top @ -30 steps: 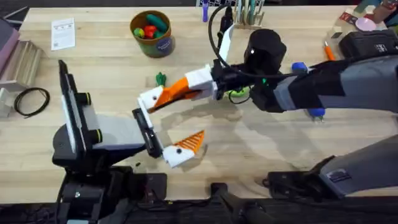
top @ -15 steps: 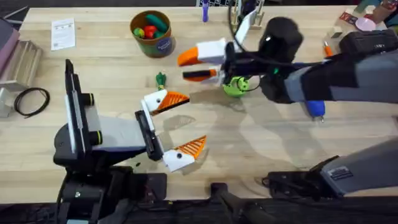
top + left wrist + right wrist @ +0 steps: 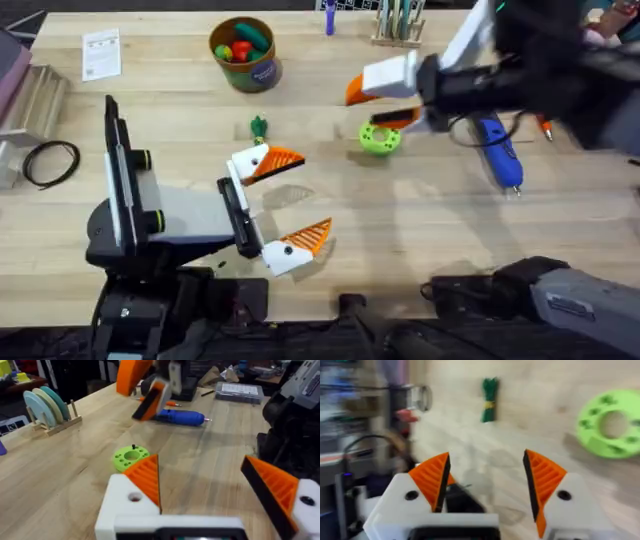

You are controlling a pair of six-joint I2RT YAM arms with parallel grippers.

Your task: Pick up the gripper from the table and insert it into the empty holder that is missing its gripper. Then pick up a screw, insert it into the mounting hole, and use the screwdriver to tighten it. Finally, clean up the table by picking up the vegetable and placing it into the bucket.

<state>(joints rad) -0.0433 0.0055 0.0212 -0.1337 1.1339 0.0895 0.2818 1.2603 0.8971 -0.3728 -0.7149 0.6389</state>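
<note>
counter (image 3: 420, 240): light wood, carries everything listed here.
left arm (image 3: 150, 215): lies low at the overhead's lower left, reaching toward the middle.
right arm (image 3: 560, 70): reaches in from the right, held above the counter's far right part.
left gripper (image 3: 285, 200): near the counter's middle; jaws wide open, nothing held. Orange ribbed pad on both white fingers.
right gripper (image 3: 385, 100): raised above the green disc; jaws parted, nothing between them in the right wrist view.
bucket (image 3: 243, 52): far left of centre, upright, red, yellow and green toy produce inside.
screwdriver (image 3: 497, 155): blue, lying flat on the counter right of the disc, partly under the right arm.
holder (image 3: 243, 160): white block on the left gripper's far finger, orange wedge seated in it.
gripper (image 3: 280, 160): the orange ribbed wedge in that holder, pointing right.
green disc (image 3: 379, 137): round, flat on the counter, just below the right gripper in the overhead.
vegetable (image 3: 259, 127): dark green, on the counter between the bucket and the left gripper, touching neither.
</note>
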